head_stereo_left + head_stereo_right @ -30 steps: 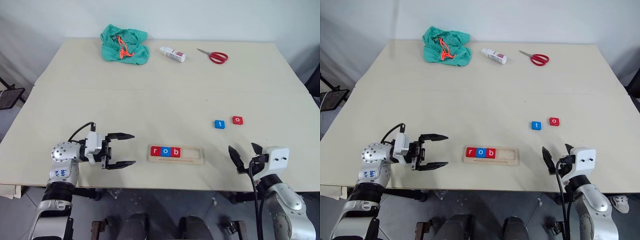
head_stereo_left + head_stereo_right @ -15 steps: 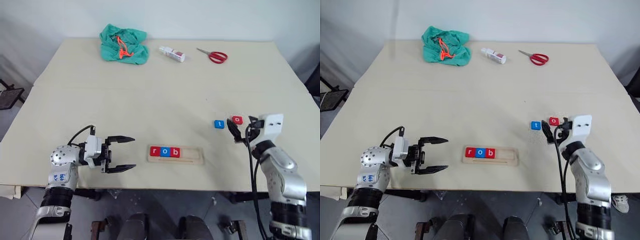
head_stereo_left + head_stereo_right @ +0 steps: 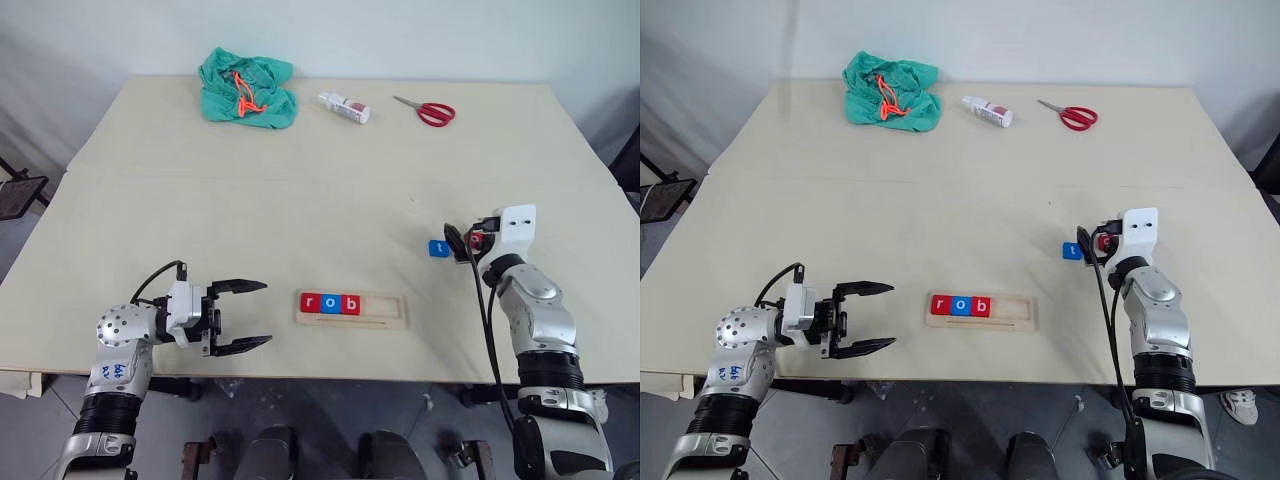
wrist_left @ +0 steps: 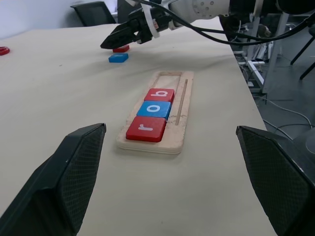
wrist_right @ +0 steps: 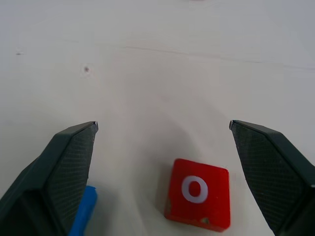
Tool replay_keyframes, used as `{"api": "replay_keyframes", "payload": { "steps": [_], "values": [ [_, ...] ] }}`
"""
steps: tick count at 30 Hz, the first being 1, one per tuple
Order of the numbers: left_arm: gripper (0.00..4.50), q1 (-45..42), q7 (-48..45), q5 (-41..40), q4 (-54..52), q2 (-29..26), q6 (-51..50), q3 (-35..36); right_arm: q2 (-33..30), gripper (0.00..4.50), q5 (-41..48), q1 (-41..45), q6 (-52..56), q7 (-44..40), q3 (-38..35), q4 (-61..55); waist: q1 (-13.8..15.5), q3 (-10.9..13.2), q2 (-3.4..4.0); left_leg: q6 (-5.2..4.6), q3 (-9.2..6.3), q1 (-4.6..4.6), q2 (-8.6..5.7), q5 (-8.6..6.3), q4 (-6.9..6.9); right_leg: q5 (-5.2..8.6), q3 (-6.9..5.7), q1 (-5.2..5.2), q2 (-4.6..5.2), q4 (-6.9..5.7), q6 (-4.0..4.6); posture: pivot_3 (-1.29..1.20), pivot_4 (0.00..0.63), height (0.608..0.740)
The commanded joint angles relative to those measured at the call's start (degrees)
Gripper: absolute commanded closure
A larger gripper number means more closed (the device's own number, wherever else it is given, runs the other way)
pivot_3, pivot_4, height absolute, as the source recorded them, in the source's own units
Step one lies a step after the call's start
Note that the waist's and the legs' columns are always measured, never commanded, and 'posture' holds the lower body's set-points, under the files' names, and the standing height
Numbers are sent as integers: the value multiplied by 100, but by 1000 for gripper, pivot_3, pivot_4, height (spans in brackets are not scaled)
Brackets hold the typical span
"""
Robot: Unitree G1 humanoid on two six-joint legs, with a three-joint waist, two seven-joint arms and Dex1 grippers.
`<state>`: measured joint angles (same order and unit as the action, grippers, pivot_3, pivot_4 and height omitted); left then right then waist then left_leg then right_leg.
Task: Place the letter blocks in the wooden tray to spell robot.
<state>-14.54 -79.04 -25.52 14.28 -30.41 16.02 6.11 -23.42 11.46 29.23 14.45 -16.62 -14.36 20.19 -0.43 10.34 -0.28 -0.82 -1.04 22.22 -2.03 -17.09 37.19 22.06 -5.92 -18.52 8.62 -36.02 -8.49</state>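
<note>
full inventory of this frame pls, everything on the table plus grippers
wooden tray: 1, pale wood, near edge of the table, centre
blocks in tray: 3, red r, blue o, red b, filling the tray's left end
blue t block: 1, loose, right of centre
red o block: 1, between the right gripper's fingers, on the table
green cloth: 1, orange cord on it, far left
white bottle: 1, lying, far centre
scissors: 1, red handles, far right
left gripper: open, left of tray
right gripper: open, around the red o block
</note>
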Motion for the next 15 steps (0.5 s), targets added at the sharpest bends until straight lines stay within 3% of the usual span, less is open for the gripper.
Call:
{"api": "replay_keyframes", "payload": {
  "steps": [1, 15],
  "values": [
    [0, 83, 78, -120, -202, -82, 0, 110, -118, 15, 49, 18, 340, 190, -145, -350, -1, 0, 0, 0, 1, 0, 0, 0, 0, 0, 0, 0, 0, 0, 0, 0, 150, 740],
    [0, 15, 149, -94, -121, -38, 55, 84, -92, 15, 127, -54, 1161, 516, -330, -628, 0, 0, 1, 0, 2, 0, 0, 0, -1, 0, 1, -1, 0, 1, 0, 0, 150, 740]
  ]
}}
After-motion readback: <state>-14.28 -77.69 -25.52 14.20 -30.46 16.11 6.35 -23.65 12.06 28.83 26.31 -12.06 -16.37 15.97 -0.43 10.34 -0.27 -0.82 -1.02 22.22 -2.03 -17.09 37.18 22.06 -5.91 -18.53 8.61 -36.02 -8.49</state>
